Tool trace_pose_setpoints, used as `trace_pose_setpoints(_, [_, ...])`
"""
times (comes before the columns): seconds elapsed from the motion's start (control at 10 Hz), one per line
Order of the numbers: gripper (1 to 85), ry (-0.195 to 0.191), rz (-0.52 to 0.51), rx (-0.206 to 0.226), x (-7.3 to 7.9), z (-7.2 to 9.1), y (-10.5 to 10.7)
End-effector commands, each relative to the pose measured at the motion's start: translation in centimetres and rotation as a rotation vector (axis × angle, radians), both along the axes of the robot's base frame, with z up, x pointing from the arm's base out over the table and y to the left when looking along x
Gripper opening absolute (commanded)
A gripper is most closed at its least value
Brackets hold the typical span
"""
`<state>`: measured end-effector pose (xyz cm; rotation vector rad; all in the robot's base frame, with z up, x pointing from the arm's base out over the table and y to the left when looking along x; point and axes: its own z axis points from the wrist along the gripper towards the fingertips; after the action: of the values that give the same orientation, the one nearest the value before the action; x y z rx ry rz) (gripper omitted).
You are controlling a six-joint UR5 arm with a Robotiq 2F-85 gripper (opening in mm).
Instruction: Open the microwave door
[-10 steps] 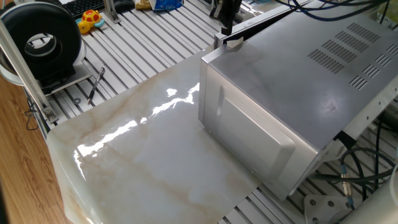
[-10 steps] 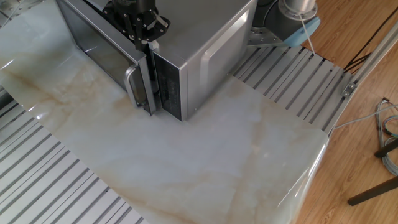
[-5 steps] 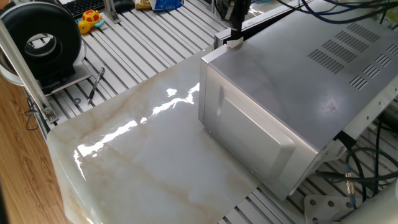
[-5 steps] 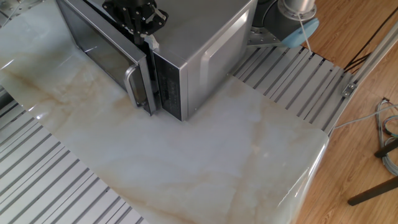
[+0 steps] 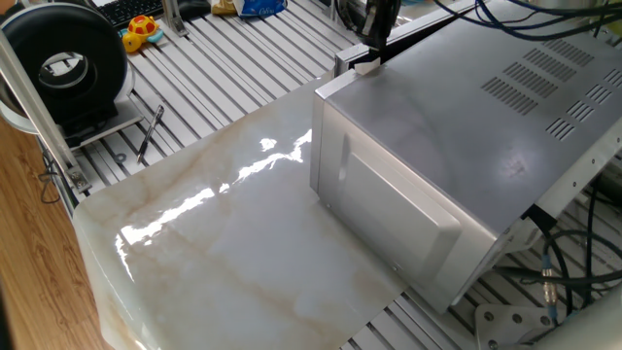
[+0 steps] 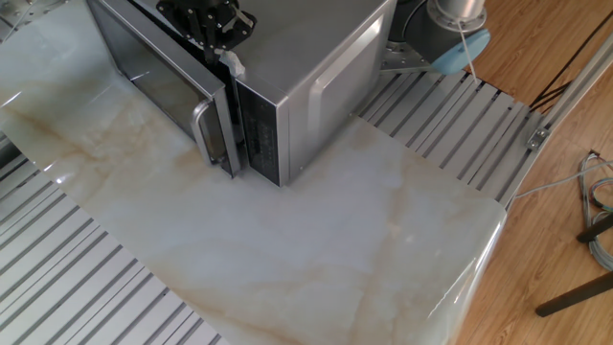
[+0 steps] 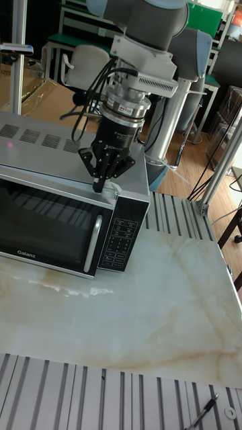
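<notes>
Gripper [image 7: 106,180] shifted slightly sideways at microwave [image 5: 466,146] top front corner since a second ago, fingers together on nothing; microwave door [image 7: 47,228] barely ajar.

microwave [image 7: 60,144]: silver-grey box with vent slots on top, seen directly beneath the tool [image 7: 104,184].
microwave door [image 7: 47,225]: dark glassy panel with a vertical handle, below-left of the tool; seen nearly shut.

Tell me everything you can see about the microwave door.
The microwave door is a silver-framed panel with a dark glassy window, "Galanz" lettering and a vertical silver handle beside the keypad. It looks shut or barely ajar. The gripper sits at its top corner; contact cannot be told.
</notes>
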<state>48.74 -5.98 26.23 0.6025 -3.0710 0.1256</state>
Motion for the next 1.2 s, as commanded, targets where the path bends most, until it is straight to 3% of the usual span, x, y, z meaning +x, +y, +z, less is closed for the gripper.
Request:
trace_pose_setpoints(0.0, [1.3,-0.001,0.016,0.018,-0.1,-0.3,0.0])
trace_pose_setpoints(0.3, [1.3,-0.02,0.057,0.017,1.6,-1.1,0.1])
trace_pose_setpoints(0.7, [1.3,-0.003,0.102,0.029,3.3,-0.9,1.8])
trace_pose_setpoints(0.8, [1.3,-0.005,0.083,0.055,3.0,-0.9,2.5])
trace_pose_setpoints(0.9, [1.3,-0.009,0.0,0.118,2.5,-1.0,4.2])
trace_pose_setpoints(1.1, [1.3,-0.012,-0.061,0.118,2.6,-1.0,4.2])
